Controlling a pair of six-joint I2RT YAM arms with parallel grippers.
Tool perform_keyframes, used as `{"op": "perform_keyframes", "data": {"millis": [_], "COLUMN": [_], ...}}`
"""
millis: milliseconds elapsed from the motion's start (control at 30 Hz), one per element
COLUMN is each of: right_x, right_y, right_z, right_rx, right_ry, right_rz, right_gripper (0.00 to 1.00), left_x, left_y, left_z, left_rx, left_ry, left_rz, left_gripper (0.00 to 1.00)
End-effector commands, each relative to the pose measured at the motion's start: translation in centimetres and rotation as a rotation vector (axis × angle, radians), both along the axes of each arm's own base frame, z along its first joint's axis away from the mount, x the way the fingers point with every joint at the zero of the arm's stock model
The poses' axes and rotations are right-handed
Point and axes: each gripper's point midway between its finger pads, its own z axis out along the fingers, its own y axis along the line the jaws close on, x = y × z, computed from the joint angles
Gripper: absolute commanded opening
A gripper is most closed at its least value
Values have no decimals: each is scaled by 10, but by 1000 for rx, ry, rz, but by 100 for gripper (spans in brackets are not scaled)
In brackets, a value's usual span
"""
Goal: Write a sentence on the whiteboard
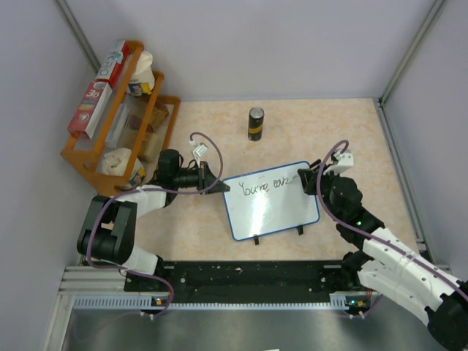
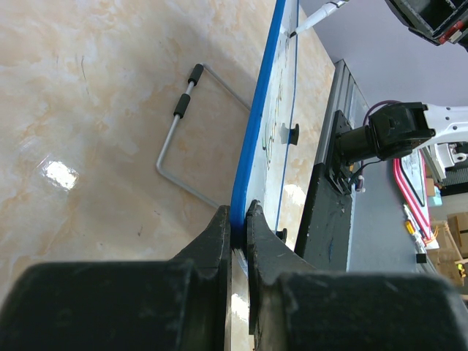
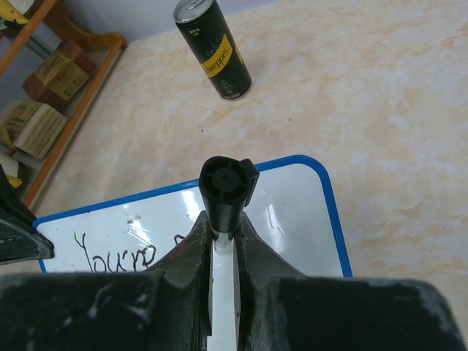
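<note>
One written line (image 1: 272, 183) — left hand (image 2: 238, 219) pinches the whiteboard (image 1: 274, 213) rim, right hand (image 3: 223, 235) grips a marker (image 3: 228, 183); Schweppes can (image 3: 213, 51) beyond.

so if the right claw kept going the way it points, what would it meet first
The whiteboard: the right claw aims its marker at the board's top right, just past the writing. The tip looks on or almost on it.

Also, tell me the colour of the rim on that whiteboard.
Blue: a thin blue rim around the white whiteboard. The left wrist view shows it best.
</note>
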Motion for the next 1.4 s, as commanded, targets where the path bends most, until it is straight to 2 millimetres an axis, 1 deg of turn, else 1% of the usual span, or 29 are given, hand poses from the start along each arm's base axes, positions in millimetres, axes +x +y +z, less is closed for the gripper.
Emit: {"op": "perform_keyframes", "data": {"millis": [0,100,300,500,1000,1133,1367], "right_x": [10,14,20,22,18,15,7], "right_y": [-6,-5,-6,-11,-18,-15,-15], "right_z": [7,16,28,32,23,17,-1], "right_rx": [-24,-18,-9,-14,-29,-32,-34], "right_ry": [-11,-31,-56,-65,-47,-30,10], "right_rz": [-42,-48,-69,-88,-103,-83,-64], "right_gripper": [0,0,0,0,0,0,0], "left_x": [4,4,4,5,4,4,5], "left_y": [8,8,7,8,8,8,8], "left_z": [-37,-37,-36,-37,-36,-36,-36], "left_rx": [112,112,110,112,111,111,112], "left_ry": [-5,-4,-5,-3,-5,-5,-5], "left_rz": [52,53,51,52,52,52,53], "left_gripper": [0,0,0,0,0,0,0]}}
